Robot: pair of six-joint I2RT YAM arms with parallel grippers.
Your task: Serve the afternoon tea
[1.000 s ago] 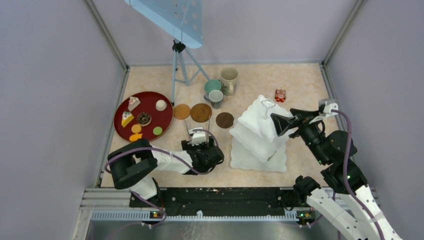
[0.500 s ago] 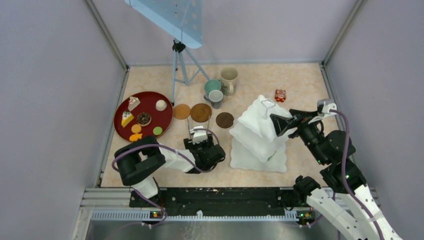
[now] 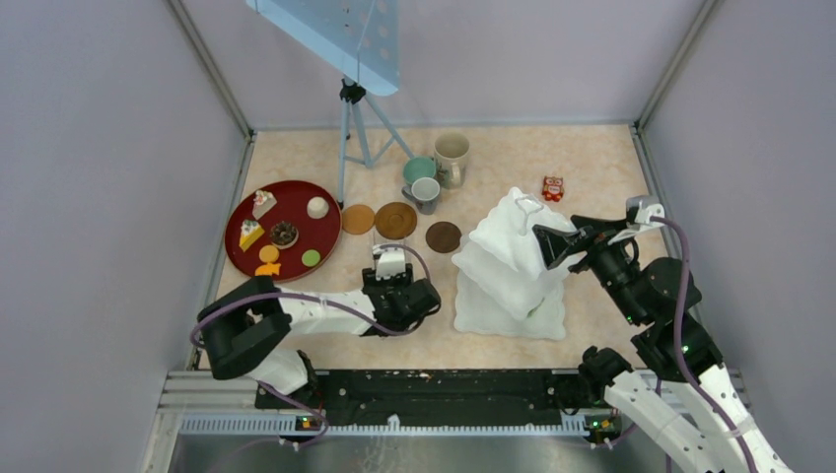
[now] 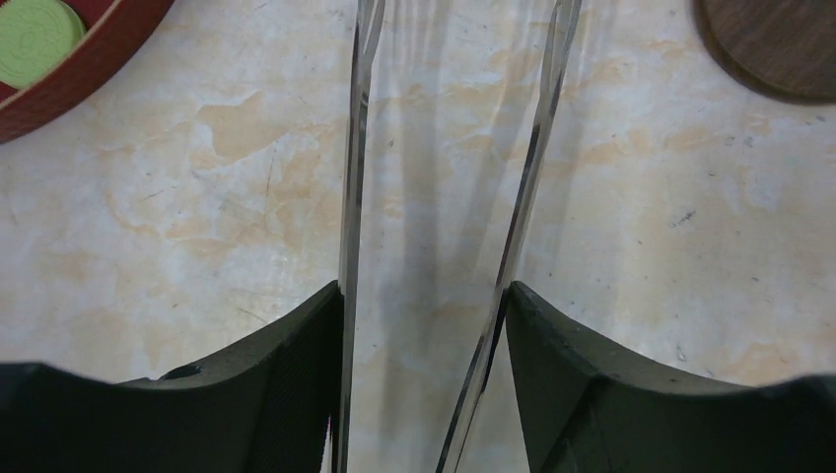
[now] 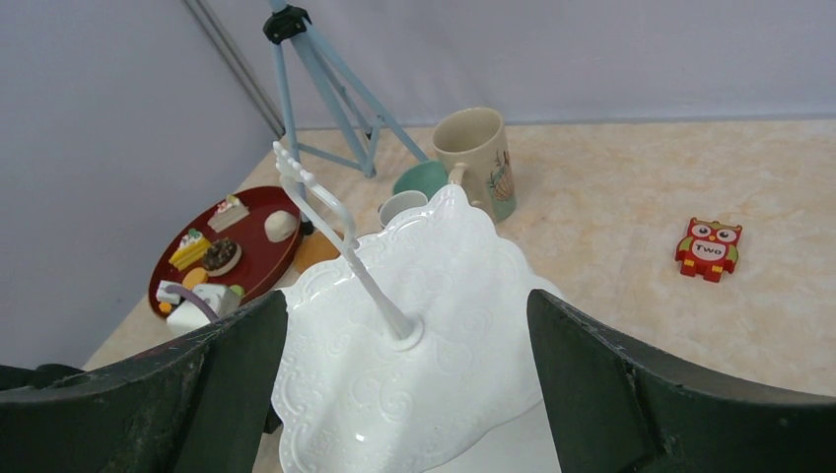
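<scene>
Toy cakes and cookies [image 3: 281, 235] all sit on the red tray [image 3: 291, 202], ahead and off to the left of the left gripper [image 4: 424, 296] fingers. The green cookie [image 4: 30, 34] is the nearest one. That gripper is closed around the tongs [image 4: 352, 148], one finger against each blade. The blades run straight out ahead, so we reckon a swing to the left lines them up. The left arm is way nearer. The right gripper [image 5: 406, 296] has its fingers spread wide either side of the stand [image 5: 424, 374] top tier. It's not pinching it.
</scene>
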